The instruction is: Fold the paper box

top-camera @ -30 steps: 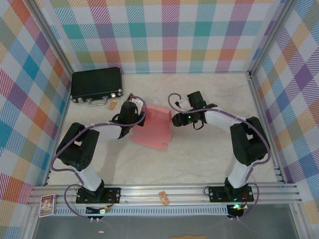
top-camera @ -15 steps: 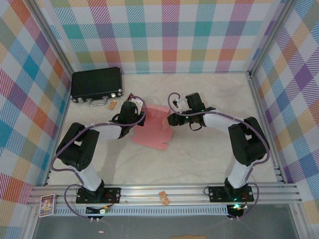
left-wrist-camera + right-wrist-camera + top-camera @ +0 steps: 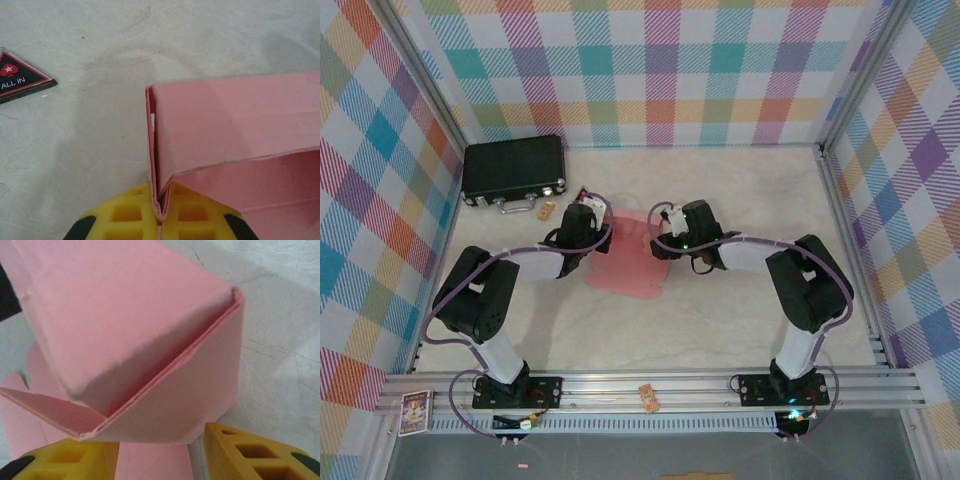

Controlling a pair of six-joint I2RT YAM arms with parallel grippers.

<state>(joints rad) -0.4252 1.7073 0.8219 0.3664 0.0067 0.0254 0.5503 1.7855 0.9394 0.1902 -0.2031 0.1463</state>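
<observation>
right pincer (image 3: 157, 456), spread, has swung in onto the paper box (image 3: 620, 272), whose folded edge the left pincer (image 3: 160, 212) pinches; another fold seems due.

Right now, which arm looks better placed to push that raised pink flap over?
Right, probably: the right tool is open at the raised flap of the paper box, while the left tool is shut on another edge, busy steadying it.
</observation>
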